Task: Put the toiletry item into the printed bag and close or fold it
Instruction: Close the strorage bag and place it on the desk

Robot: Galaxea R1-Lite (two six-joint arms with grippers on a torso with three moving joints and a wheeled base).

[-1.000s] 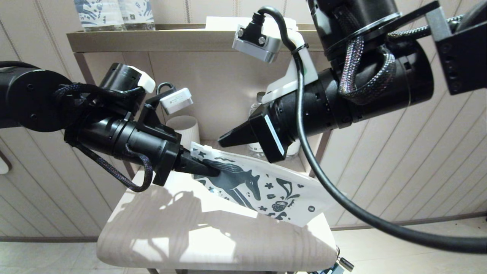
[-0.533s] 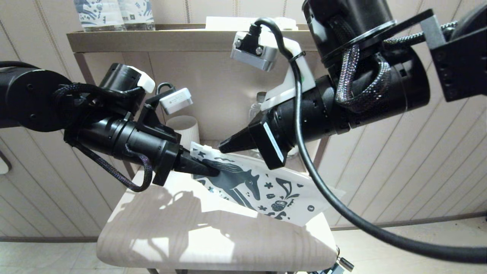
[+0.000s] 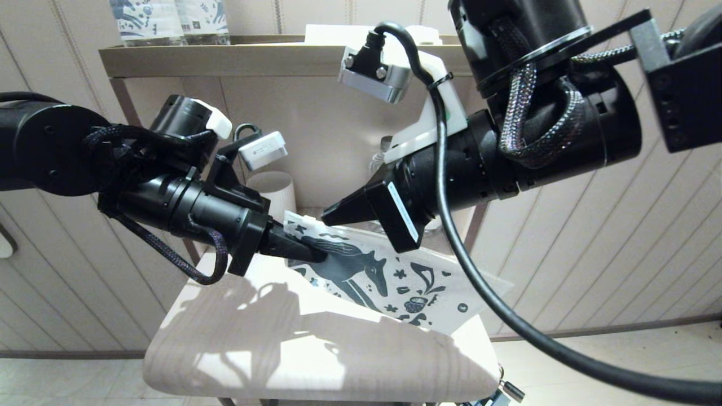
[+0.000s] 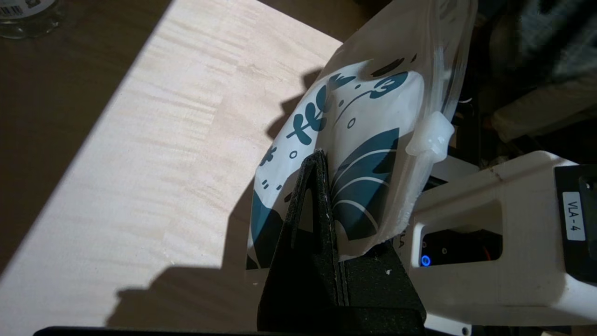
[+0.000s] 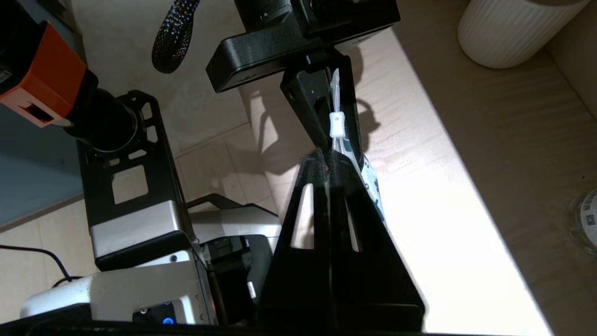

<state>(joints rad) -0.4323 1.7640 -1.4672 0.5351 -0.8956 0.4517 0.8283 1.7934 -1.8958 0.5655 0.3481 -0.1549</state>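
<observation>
Bag: the printed bag (image 3: pixel 389 270) is held clear above the wooden table (image 3: pixel 316 355), slanting down toward the robot's right; the comb cannot be made out in any view.
Left gripper: the left gripper (image 3: pixel 307 251) is clamped tight on the bag's left end, over the horse print.
Right gripper: the right gripper (image 3: pixel 333 213) is shut but empty near the bag's top edge, just beside the white zip slider (image 5: pixel 336 124).
Step in hand: closing the zip, by judgement; the left hold should be kept firm and the slider drawn straight along the edge, so the track is not twisted.
Views: the slider and the left pinch are shown by the wrist views; the bag's tilt and the white cup (image 3: pixel 273 192) behind are shown by the head view.
</observation>
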